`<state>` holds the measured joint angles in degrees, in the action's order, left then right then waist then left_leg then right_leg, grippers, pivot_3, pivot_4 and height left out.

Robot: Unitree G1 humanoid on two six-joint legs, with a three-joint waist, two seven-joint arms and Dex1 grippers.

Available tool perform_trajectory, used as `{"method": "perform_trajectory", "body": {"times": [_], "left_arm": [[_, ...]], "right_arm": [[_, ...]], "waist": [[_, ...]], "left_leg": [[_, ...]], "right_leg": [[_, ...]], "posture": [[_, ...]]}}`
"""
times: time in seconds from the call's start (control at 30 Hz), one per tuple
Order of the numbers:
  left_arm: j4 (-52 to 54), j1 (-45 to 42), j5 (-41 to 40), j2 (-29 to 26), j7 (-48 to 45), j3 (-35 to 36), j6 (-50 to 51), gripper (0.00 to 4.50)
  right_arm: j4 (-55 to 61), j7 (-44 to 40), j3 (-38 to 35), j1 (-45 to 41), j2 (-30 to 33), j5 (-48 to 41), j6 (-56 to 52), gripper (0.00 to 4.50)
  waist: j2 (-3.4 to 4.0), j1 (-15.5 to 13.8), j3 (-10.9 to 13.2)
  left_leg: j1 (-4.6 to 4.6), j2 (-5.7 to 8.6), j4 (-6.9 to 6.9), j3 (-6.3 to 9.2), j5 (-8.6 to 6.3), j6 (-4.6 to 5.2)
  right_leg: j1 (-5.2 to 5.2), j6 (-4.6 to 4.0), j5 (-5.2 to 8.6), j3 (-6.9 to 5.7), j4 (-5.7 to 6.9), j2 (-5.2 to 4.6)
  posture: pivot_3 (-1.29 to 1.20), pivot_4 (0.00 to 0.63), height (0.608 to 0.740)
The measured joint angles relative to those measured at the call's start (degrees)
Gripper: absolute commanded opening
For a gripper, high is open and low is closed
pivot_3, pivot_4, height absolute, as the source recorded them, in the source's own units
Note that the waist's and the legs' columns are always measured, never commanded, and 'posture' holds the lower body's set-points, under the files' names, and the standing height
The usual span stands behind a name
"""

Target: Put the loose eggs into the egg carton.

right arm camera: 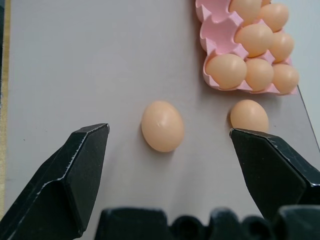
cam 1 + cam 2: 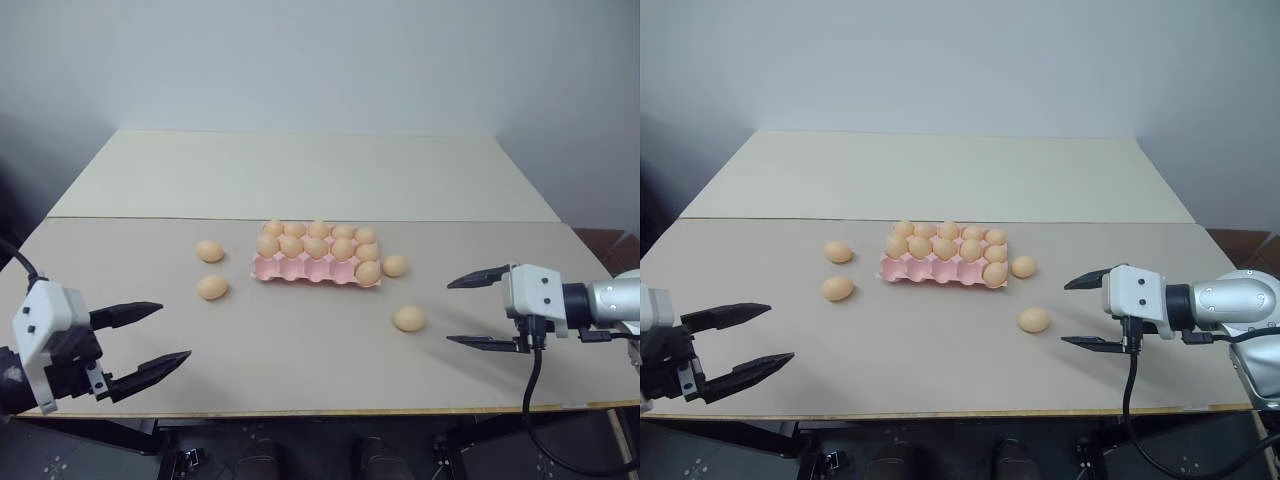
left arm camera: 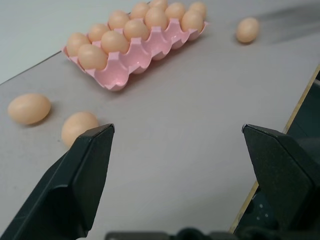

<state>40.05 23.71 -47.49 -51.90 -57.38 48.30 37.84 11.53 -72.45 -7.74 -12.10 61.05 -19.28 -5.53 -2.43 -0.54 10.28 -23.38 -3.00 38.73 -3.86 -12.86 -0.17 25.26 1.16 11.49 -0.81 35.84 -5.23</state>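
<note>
The pink egg carton (image 2: 300,268) lies mid-table, its two far rows filled with eggs and one egg in the right end of the near row. Two loose eggs rest left of it (image 2: 210,251) (image 2: 212,288). Two more lie to its right, one beside its corner (image 2: 395,266) and one nearer me (image 2: 408,319). My left gripper (image 2: 174,331) hovers open and empty at the near left, short of the nearer left egg (image 3: 79,127). My right gripper (image 2: 450,312) is open and empty at the near right, facing the near right egg (image 1: 162,126).
The grey-beige tabletop (image 2: 300,370) ends in a front edge just below both grippers. A paler board (image 2: 300,175) joins it behind the carton and runs to the wall.
</note>
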Motion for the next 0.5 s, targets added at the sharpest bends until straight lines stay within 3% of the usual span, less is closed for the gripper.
{"method": "perform_trajectory", "body": {"times": [0.27,0.5], "left_arm": [[0.7,-0.8,-1.2,-1.0,0.1,-3.9,1.0,4.47],[-0.5,-8.3,-1.1,-2.6,0.5,-13.4,1.0,4.47]], "right_arm": [[1.7,3.0,0.0,-0.5,-1.8,-0.1,-1.9,4.5],[2.8,7.6,9.3,-4.4,-10.2,3.3,-2.7,4.5]], "waist": [[0.0,-0.1,0.0],[0.0,0.1,0.0]], "left_leg": [[0.01,0.0,0.0,0.01,0.05,0.08],[0.01,0.0,0.02,-0.01,0.1,0.16]], "right_leg": [[-0.01,0.0,0.0,-0.01,0.01,0.01],[-0.01,0.0,-0.01,0.02,0.07,0.03]], "posture": [[0.0,0.15,0.74],[0.0,0.15,0.74]]}}
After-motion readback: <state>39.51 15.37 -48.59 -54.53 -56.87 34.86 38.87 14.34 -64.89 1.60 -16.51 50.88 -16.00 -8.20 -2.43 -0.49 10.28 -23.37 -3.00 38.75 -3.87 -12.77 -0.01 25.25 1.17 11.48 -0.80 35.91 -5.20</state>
